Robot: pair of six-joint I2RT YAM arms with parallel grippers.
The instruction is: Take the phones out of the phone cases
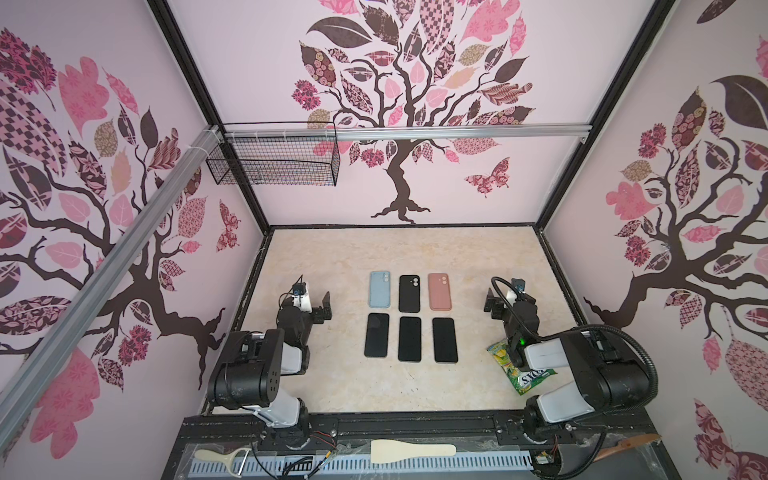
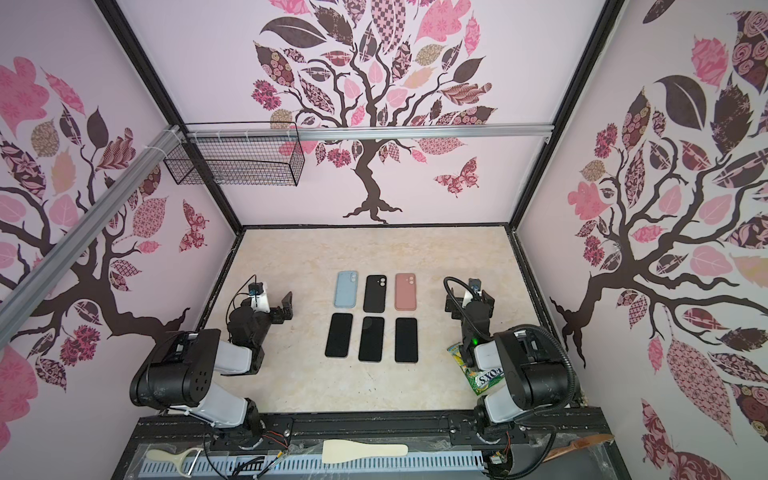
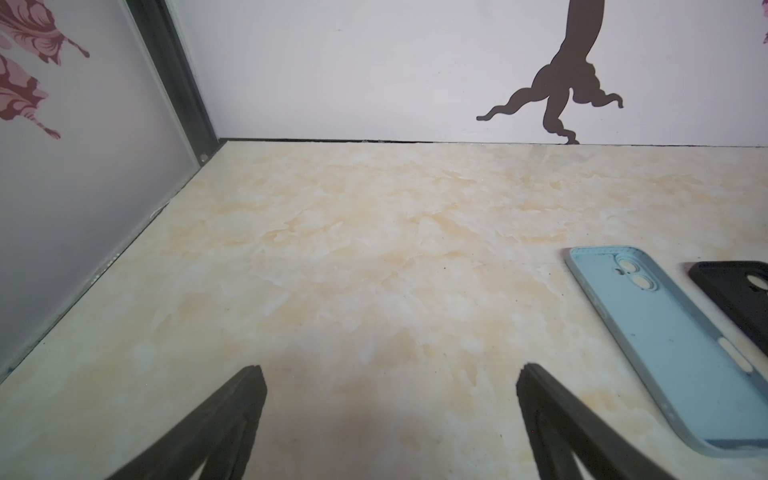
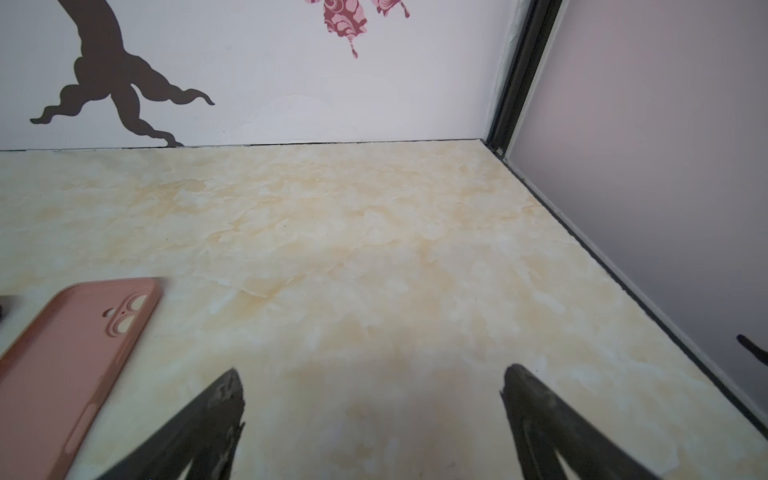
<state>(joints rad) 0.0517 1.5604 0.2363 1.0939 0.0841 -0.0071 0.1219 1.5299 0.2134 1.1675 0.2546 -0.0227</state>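
The left jaws stood wide apart and empty over bare table [image 1: 332, 257], just left of the blue case [image 1: 379, 289]. The right jaws were also apart and empty, just right of the pink case [image 1: 440, 291]. Neither pair touched anything.

Three cases lay flat in a far row, apart from one another: blue, then the black case [image 1: 409, 293], then pink. Each had its long axis running from the near edge toward the back wall, with the camera cut-outs at the far end. In the wrist views the table showed through the cut-outs of the blue and pink cases, so both were empty.

Three phones lay in a near row, one before each case and clear of it: the left phone [image 1: 377, 335], the middle phone [image 1: 409, 338] and the right phone [image 1: 445, 340]. Their dark screens faced up and their long axes ran the same way as the cases.

One sweet bag [image 1: 500, 350] lay partly hidden under the right arm [image 1: 540, 357]. One wire basket [image 1: 274, 162] hung on the back rail. One spatula [image 1: 411, 451] and one peeler [image 1: 224, 457] lay on the near ledge.
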